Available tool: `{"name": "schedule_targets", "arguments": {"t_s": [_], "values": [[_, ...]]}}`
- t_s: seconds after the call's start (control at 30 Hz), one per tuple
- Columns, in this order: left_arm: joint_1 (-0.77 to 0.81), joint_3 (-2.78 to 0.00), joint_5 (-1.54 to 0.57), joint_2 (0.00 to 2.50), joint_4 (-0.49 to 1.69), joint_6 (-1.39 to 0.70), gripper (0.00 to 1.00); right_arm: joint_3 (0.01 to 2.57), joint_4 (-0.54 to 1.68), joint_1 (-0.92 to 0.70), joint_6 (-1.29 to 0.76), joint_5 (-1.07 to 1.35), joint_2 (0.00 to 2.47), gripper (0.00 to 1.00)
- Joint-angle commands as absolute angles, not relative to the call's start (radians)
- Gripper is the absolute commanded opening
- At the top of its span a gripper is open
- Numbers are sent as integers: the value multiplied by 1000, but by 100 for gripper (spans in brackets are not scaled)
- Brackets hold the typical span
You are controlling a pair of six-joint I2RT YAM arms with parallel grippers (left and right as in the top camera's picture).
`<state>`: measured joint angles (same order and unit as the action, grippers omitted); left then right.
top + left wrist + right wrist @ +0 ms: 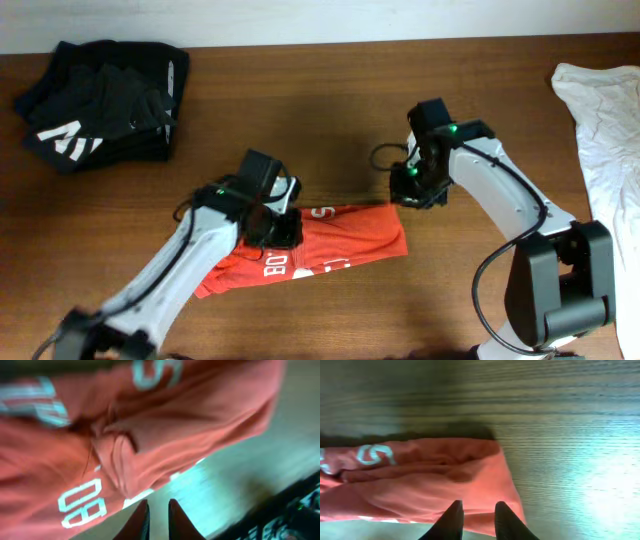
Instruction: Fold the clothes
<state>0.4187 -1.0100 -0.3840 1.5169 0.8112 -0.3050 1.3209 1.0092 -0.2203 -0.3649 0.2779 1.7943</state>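
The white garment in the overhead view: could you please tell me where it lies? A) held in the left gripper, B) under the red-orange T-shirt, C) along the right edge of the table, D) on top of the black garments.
C: the white garment lies along the right edge of the table, apart from the red-orange T-shirt and the black garments.

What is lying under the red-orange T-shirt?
Only the brown wooden table shows around the T-shirt. The shirt is folded over itself, so its lower layers and anything beneath them are covered.
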Motion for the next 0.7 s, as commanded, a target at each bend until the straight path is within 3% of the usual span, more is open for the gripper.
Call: {"name": "schedule_targets", "arguments": {"t_s": [0.0,0.13,0.23,0.37,0.47,0.57,0.6,0.63,0.67], "values": [[419,-1010,-358,1497,767,-350,15,1329,996,-224,-295,383,1793,29],[419,-1010,-420,1631,672,-351,13,1257,929,-247,-293,390,1793,8],[418,-1010,-432,1750,614,-351,13,1153,820,-262,-330,389,1793,7],[389,-1010,-195,1811,595,-352,11,1029,586,-260,-316,310,1811,7],[382,-1010,-53,1812,636,-352,11,1027,569,-261,-315,179,1841,4],[382,-1011,-49,1747,679,-352,11,1113,667,-252,-323,130,1839,4],[382,-1016,-48,1703,698,-352,13,1155,711,-243,-323,122,1839,4],[382,-1031,-48,1623,742,-352,24,1225,779,-227,-323,118,1839,6],[382,-1042,-48,1565,784,-352,33,1290,843,-209,-322,118,1839,14]]}}
